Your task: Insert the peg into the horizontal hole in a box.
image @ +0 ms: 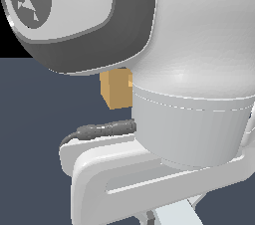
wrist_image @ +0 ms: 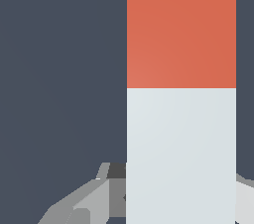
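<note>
The long square-section peg (wrist_image: 181,94), red-orange at one end and pale grey-white beyond, fills the wrist view between the end effector (wrist_image: 163,193) fingers, apparently clenched on its grey part; it looks rigid, smooth-faced and probably light.

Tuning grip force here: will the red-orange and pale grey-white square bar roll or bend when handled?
The red-orange and pale grey-white square bar probably won't roll: its visible face is flat. Its straight edges suggest it is stiff. Its smooth surface might slip between the gripper fingers.
</note>
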{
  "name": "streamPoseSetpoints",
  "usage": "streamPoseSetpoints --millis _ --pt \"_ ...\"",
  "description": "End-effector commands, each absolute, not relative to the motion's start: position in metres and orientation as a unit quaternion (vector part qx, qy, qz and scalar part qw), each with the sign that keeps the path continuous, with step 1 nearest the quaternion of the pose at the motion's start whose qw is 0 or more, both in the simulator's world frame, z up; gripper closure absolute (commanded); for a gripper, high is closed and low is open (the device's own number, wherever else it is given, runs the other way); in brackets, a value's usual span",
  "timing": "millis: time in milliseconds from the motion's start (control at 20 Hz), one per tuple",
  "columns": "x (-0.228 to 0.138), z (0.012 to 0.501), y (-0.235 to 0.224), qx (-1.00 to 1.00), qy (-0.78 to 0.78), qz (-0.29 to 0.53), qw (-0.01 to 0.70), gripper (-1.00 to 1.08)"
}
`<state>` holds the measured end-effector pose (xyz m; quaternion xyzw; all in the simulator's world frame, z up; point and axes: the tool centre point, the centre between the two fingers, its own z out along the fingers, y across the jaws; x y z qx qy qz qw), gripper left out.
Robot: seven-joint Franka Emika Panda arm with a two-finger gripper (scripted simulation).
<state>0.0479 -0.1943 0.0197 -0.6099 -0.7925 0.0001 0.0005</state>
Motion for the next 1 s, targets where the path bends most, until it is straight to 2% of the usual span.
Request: streamPoseSetpoints --millis 0,550,950 --pt "0.048 0.02 -0.194 -0.61 -0.793 0.0 0.0 1.08" --pt "0.05 0.023 -0.186 -0.608 -0.794 0.0 0.0 1.08" --pt "0.061 0.05 -0.118 -0.597 -0.802 0.0 0.0 1.08"
